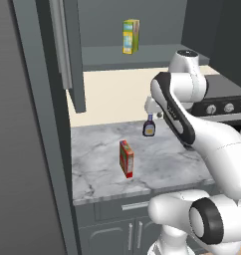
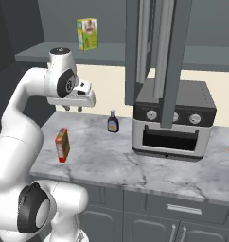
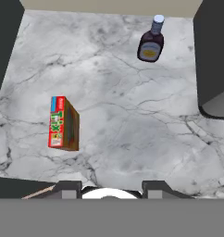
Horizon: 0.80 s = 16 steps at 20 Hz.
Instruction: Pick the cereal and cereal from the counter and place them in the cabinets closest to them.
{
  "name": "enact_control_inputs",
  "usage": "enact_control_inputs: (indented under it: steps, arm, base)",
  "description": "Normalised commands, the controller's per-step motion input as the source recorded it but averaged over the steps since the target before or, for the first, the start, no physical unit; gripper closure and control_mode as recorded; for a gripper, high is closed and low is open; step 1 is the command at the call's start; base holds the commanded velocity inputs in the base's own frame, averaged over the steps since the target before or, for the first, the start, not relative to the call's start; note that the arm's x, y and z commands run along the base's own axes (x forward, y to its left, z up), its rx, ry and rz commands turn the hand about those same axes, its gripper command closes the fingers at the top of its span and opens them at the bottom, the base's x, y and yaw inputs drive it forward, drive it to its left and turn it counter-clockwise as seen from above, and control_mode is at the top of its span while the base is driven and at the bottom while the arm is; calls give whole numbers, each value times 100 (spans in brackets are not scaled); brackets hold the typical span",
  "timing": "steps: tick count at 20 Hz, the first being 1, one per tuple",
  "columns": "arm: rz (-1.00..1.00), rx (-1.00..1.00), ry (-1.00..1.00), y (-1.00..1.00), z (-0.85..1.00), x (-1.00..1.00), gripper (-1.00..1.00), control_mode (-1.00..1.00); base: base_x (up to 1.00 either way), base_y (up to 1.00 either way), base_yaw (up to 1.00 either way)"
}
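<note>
The gripper [image 2: 73,109] hangs in the air above the counter [image 2: 135,165], its two short dark fingers pointing straight down with a narrow gap between them and nothing in that gap; in the hand view the tips [image 3: 111,187] stand apart at the bottom edge, bare marble beyond them. Below the gripper and off to its left, toward the counter's front edge, stands the slim red cereal box [image 2: 62,145], upright, its long axis vertical, well apart from the fingers. In the hand view, which looks down on it, the box [image 3: 63,123] shows its narrow top and its broad printed front, the front turned sideways toward the toaster oven; in the left base view the same box [image 1: 126,158] stands nearer the front edge than the wall. Just beyond the gripper, toward the wall, a small dark bottle [image 2: 113,122] with a yellow label stands upright on the marble. Higher up and behind the gripper, the second cereal box [image 2: 87,33], with green and white on its face, stands upright on the grey shelf of the open wall cabinet [image 2: 55,53]. Further to the gripper's right a toaster oven [image 2: 173,120] sits on the counter.
</note>
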Motion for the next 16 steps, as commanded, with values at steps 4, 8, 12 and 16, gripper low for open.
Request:
enact_control_inputs:
  steps: [4, 8, 12, 16]
  arm:
    - [0, 0, 0, 7, 0, 0, -100, -100]
    - [0, 0, 0, 13, 0, -3, -100, -100]
    - [0, 0, 0, 10, 0, -12, -100, -100]
    - [0, 0, 0, 0, 0, -25, -100, -100]
  base:
    - [0, 0, 0]
    - [0, 0, 0]
    - [0, 0, 0]
    - [0, 0, 0]
